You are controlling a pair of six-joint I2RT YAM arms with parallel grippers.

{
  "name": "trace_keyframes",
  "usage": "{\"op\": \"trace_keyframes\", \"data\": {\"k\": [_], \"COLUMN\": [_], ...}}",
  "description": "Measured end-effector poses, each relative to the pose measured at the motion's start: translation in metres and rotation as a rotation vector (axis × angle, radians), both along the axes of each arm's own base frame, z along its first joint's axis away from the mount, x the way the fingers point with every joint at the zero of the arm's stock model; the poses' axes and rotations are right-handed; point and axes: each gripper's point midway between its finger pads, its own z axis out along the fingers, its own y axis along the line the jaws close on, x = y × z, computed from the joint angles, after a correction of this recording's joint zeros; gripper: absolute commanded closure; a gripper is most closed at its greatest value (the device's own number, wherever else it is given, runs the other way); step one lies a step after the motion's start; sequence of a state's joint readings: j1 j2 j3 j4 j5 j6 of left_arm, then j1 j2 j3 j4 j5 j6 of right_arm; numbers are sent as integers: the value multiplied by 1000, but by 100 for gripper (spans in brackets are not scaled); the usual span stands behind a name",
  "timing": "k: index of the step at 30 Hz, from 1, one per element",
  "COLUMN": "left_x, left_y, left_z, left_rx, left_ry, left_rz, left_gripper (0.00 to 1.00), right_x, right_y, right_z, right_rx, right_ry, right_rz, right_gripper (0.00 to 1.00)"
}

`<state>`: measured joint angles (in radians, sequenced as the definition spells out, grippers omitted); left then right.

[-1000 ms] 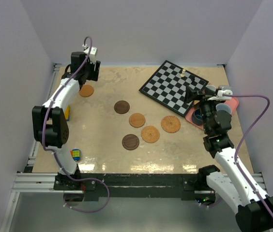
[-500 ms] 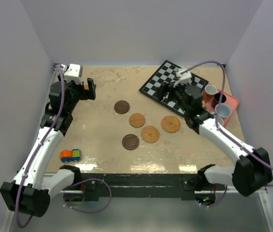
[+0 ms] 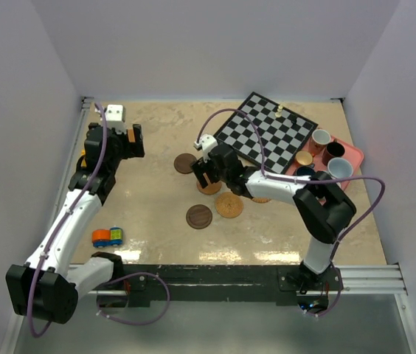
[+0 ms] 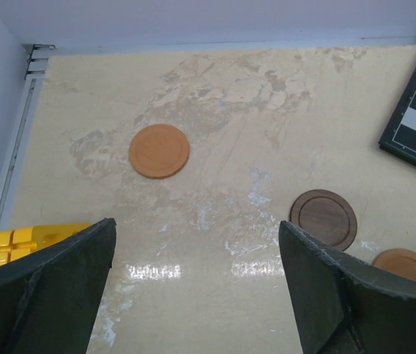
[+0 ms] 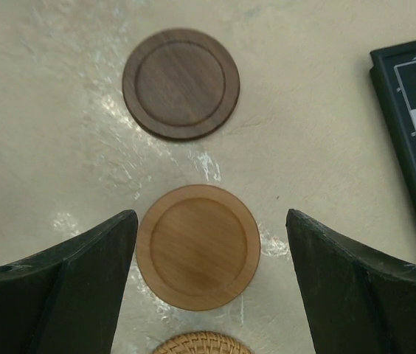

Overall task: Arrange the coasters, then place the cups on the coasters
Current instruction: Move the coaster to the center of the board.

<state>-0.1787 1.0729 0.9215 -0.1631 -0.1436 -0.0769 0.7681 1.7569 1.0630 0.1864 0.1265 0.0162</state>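
Observation:
In the left wrist view a plain tan coaster (image 4: 158, 150) lies near the far left corner. My left gripper (image 4: 197, 227) hangs open above bare table short of it, holding nothing. My right gripper (image 5: 212, 221) is open too, its fingers either side of another tan coaster (image 5: 198, 245) without touching it. Beyond that lies a dark brown coaster (image 5: 181, 83); a woven one (image 5: 200, 344) shows at the bottom edge. From above, a second dark coaster (image 3: 199, 216) and a patterned tan one (image 3: 229, 204) lie nearer the front. The cups (image 3: 339, 167) stand in the pink tray (image 3: 355, 155) at the right.
A chessboard (image 3: 267, 133) with a small piece on it lies at the back right, next to the tray. A yellow block (image 4: 16, 240) sits by the left edge. A small orange and blue toy (image 3: 107, 237) lies at the front left.
My right arm has swung from the tray, over the chessboard, to the middle tan coaster. My left arm has drawn back from the far-left coaster and its jaws have spread wider.

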Motion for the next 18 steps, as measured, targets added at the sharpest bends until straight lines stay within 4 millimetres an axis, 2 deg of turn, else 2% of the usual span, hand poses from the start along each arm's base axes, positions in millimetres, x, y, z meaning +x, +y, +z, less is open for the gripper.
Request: {"op": "trace_keyframes", "data": {"k": [3,11,18], "left_x": [0,1,0], "left_y": [7,9,12], "left_z": [5,5,6], "left_rx": [-20,-37,-32], "left_ry": [-16,-20,-25], "left_rz": [36,56,73], "left_gripper": [4,3,3], "right_x": [1,12,18], "right_y": [-1,22,37], "right_z": [-22,-26,-52], "right_rx": [-55,-94,-144], "right_ry": [25,-8,6], "right_rz": [21,150,232], "right_gripper": [16,23,25]}}
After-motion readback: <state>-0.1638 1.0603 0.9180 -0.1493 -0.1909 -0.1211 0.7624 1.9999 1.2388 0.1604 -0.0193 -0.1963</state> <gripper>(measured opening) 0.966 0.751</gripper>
